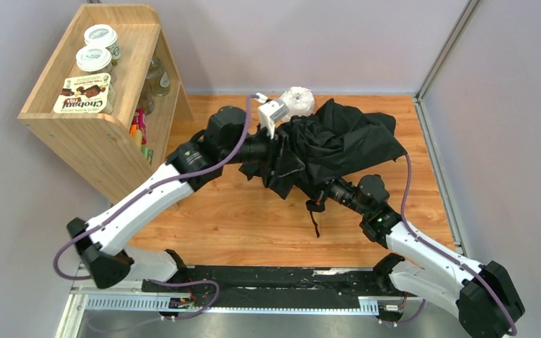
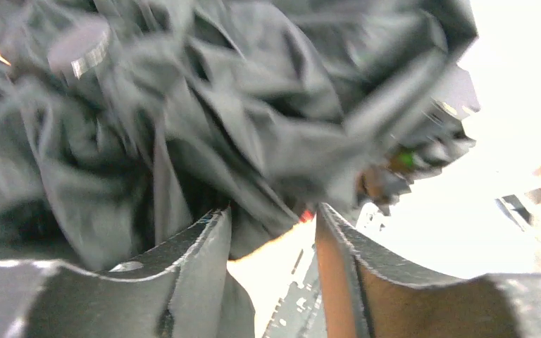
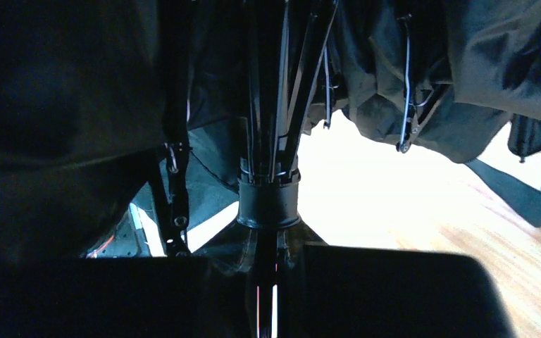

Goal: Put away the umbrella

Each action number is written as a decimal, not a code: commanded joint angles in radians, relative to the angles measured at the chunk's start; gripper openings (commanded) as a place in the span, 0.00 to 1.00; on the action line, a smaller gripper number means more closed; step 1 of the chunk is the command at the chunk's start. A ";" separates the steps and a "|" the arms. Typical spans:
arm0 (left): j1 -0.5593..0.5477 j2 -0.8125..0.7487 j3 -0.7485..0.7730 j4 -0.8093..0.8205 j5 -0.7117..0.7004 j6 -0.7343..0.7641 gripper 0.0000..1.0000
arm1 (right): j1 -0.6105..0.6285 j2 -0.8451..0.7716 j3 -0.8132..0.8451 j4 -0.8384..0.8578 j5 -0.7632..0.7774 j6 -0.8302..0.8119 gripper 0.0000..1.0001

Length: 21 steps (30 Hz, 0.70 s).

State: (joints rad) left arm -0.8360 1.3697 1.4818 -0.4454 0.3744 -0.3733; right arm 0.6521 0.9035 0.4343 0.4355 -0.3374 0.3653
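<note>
Umbrella [image 1: 345,141]: just ahead of left gripper [image 2: 271,222]
Shaft [image 3: 266,105]: inside right gripper [image 3: 268,271]
Shelf [image 1: 98,137]: well left of left gripper
Table [image 1: 239,211]: beneath both

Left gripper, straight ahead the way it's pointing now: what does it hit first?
The umbrella. Its crumpled black fabric fills the left wrist view just beyond the open left gripper. The picture is blurred, so depth is uncertain, but the cloth looks very close, with nothing else in between.

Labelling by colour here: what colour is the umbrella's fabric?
Black; the umbrella shows best in the top external view.
</note>
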 commanded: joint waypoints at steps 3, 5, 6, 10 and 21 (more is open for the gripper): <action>0.002 -0.343 -0.133 0.053 0.098 0.002 0.66 | -0.094 0.063 -0.043 0.359 -0.222 -0.077 0.00; 0.003 -0.421 -0.164 0.021 0.034 -0.004 0.67 | -0.103 0.084 -0.040 0.388 -0.288 -0.112 0.00; 0.003 -0.440 -0.178 0.004 -0.020 -0.016 0.67 | -0.104 0.095 -0.032 0.388 -0.319 -0.126 0.00; 0.003 -0.491 -0.190 -0.035 -0.199 -0.064 0.68 | -0.105 0.104 -0.009 0.396 -0.420 -0.150 0.00; 0.003 -0.311 -0.181 0.141 -0.108 -0.147 0.70 | -0.105 0.077 0.001 0.373 -0.486 -0.135 0.00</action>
State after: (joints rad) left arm -0.8360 1.0298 1.3087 -0.4225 0.2131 -0.4534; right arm 0.5484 1.0138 0.3824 0.7235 -0.8051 0.2634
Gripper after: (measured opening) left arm 0.694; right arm 0.068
